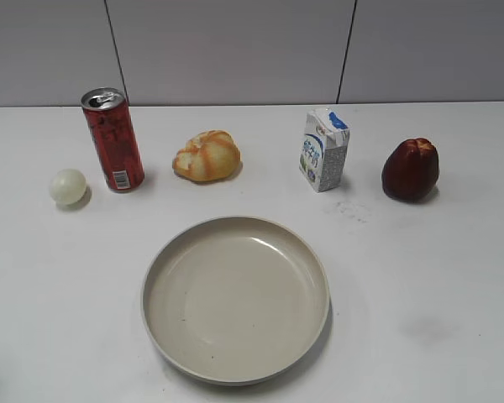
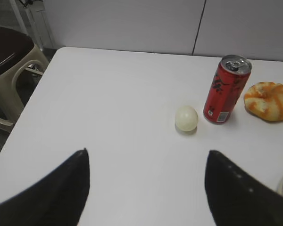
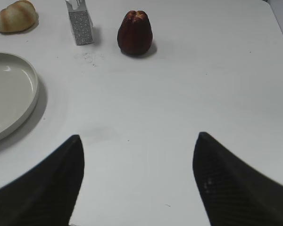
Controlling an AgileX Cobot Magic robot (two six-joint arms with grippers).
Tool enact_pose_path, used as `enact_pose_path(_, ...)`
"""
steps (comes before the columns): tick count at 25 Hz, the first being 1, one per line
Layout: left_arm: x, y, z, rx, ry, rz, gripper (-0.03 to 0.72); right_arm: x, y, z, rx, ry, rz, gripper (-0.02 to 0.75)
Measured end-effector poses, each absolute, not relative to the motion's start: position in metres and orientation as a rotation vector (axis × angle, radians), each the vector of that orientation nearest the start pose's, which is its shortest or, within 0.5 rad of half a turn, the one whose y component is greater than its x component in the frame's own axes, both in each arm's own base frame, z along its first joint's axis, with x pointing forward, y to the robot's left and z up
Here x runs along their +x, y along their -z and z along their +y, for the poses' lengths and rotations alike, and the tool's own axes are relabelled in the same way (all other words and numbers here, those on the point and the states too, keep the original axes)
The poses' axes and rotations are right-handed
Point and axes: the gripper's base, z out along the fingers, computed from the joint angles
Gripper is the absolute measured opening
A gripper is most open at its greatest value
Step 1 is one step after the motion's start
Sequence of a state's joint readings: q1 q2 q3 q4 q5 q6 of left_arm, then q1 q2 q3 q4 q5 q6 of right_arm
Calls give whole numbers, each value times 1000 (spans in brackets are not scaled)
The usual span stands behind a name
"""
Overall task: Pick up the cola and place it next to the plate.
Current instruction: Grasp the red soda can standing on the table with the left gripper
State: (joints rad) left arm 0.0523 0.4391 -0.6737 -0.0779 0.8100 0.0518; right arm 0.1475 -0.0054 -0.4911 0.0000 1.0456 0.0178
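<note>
Left wrist view: left gripper [image 2: 146, 188] fingers spread wide, holding nothing, above bare table [image 2: 108, 94]. Right gripper [image 3: 137, 181] likewise spread, empty. Cola [image 1: 113, 140] stands upright at back left, between a pale ball [image 1: 68, 186] and a bread roll [image 1: 207, 156], well apart from the plate [image 1: 235, 300].

Bright even light, soft shadows, sharp

Cola [image 1: 113, 140] upright, behind and left of plate [image 1: 235, 369], beside ball [image 1: 68, 186].
</note>
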Motion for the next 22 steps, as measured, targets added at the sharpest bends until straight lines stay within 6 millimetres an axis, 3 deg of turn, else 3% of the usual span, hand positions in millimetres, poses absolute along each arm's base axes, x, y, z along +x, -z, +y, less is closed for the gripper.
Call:
enact_pose_path(7,139,-366,-11,104,74,2176,592,-4,-276,-1,-132,-104,2030,575)
enact_pose_path(12,203,-378,-38,254,117,2284,630,-4,-276,-1,-132,-104,2030,575)
enact_pose_path(18,285,-379,-67,364,128,2456,659,-4,-276,-1,-132,-104,2030,575)
enact_pose_path(22,327,-382,-99,482,133,2492,659,-4,-276,-1,-132,-104,2030,575)
